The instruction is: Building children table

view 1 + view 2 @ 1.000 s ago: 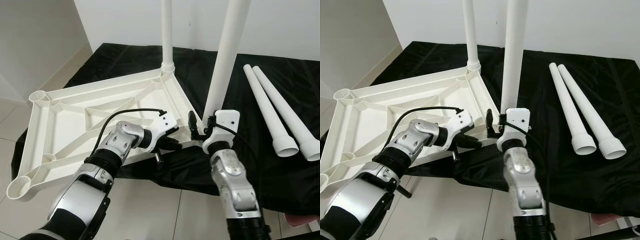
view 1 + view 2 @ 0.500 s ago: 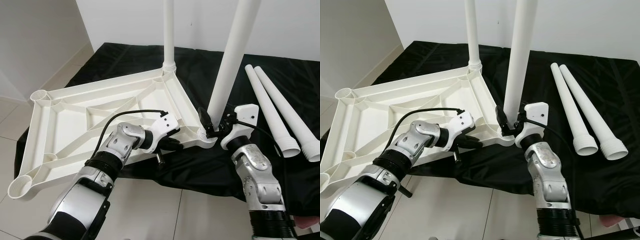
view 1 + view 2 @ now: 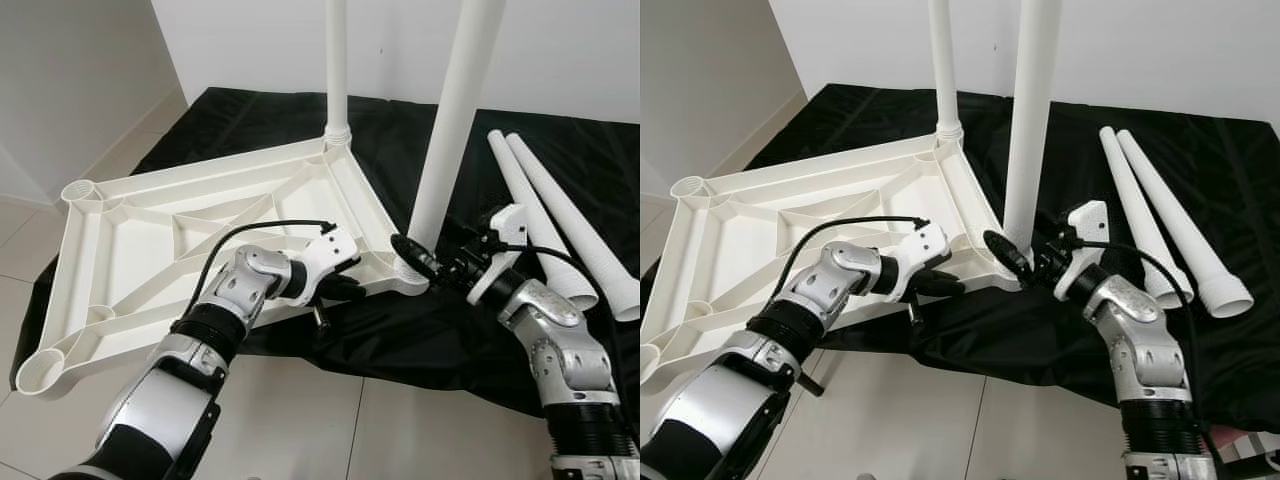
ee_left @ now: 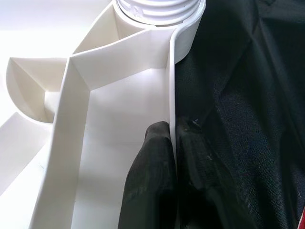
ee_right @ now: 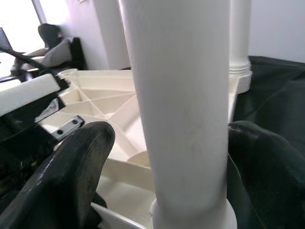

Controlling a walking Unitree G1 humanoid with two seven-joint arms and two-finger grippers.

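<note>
1. Nearest to you, your left gripper point(image 3: 345, 285) reaches in from the left, and its two black fingers point(image 4: 150, 176) are pinched tight on the near rim of the white tabletop point(image 3: 150, 240), one finger inside the rim wall and the other outside against the black cloth point(image 3: 400, 330).
2. Just beside it to the right, your right gripper point(image 3: 425, 262) comes in low from the right side. Its fingers point(image 5: 71, 167) stand wide on either side of the base of the near leg point(image 3: 455, 110); in the right wrist view one finger seems to touch the leg and the other stands slightly off, so you cannot tell whether it grips.
3. The tabletop lies upside down, ribs up, partly on the cloth and partly hanging over the tiled floor point(image 3: 300, 420) at its left end.
4. The near leg stands upright in the tabletop's near right corner socket point(image 3: 410, 275), close to both grippers.
5. Farther back, a second leg point(image 3: 336, 60) stands upright in the far corner socket.
6. To your right, two loose legs point(image 3: 560, 220) lie side by side on the cloth, closer together at their far ends, wide ends toward you.
7. Two open sockets point(image 3: 75, 190) remain at the tabletop's left corners.
</note>
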